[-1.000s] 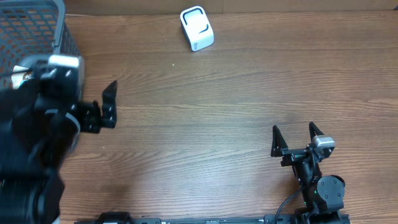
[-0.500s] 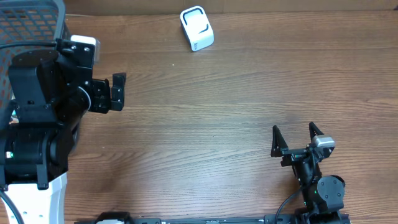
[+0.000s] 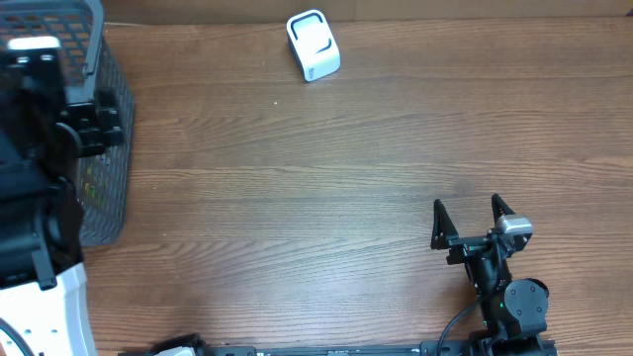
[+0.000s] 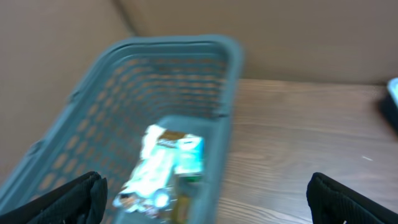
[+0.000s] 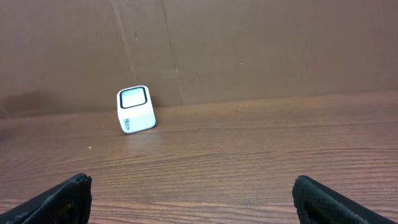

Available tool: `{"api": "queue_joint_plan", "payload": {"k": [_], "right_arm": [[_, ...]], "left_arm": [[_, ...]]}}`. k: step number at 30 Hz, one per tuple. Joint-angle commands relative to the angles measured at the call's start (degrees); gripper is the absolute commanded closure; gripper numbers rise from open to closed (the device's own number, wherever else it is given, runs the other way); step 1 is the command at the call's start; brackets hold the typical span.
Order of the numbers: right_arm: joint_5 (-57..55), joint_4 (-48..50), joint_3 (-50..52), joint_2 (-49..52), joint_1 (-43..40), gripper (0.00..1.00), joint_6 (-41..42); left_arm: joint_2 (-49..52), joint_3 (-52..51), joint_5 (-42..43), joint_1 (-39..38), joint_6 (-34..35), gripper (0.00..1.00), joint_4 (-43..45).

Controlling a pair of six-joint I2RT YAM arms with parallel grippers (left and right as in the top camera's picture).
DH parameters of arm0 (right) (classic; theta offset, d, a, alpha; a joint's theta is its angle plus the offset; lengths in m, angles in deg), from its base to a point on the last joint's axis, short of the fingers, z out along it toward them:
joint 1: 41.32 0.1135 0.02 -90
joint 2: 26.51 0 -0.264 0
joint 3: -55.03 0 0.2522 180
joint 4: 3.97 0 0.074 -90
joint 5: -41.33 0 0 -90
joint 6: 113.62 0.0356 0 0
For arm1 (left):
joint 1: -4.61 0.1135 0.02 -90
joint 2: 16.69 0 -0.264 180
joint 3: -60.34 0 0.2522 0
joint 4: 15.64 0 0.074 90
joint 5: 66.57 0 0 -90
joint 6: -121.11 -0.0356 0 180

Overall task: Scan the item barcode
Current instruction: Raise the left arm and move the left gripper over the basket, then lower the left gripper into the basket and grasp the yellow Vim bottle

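Observation:
The items, a blurred white and teal packet (image 4: 155, 168) and a teal-topped box (image 4: 190, 155), lie inside the grey mesh basket (image 4: 180, 45) at the table's far left (image 3: 111, 203). My left gripper (image 4: 202, 202) hangs open above the basket's right wall, its fingers (image 4: 74, 199) wide apart and holding nothing. In the overhead view the left arm (image 3: 45, 148) covers much of the basket. The white barcode scanner (image 3: 314, 44) stands at the back of the table (image 5: 135, 109). My right gripper (image 3: 468, 216) rests open and empty near the front right.
A brown cardboard wall (image 5: 249, 50) runs behind the table's back edge. Bare wooden tabletop (image 3: 326, 188) stretches between the basket, the scanner and the right arm.
The left arm has swung left from over the table to above the basket, gripper still open. The right arm has not moved.

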Motion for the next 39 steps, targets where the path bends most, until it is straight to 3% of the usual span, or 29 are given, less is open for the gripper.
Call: {"api": "queue_joint_plan", "payload": {"k": [1,8,16,39], "right_arm": [[0.28,0.37,0.61,-0.42,-0.17,0.00,-0.26],[0.28,0.37,0.61,-0.42,-0.17,0.00,-0.24],[0.28,0.37,0.61,-0.42,-0.17,0.00,-0.24],[0.28,0.37,0.61,-0.42,-0.17,0.00,-0.24]], "left_arm": [[1.16,1.27,-1.31,4.72,-2.05,0.00,0.68],[5.70,1.27,7.04,13.86,-2.56,0.01,0.92],[13.00,1.27,8.20,21.14,-2.80,0.00,1.03],[32.30,1.14,14.16,22.93,-9.88,0.01,-6.82]]}}
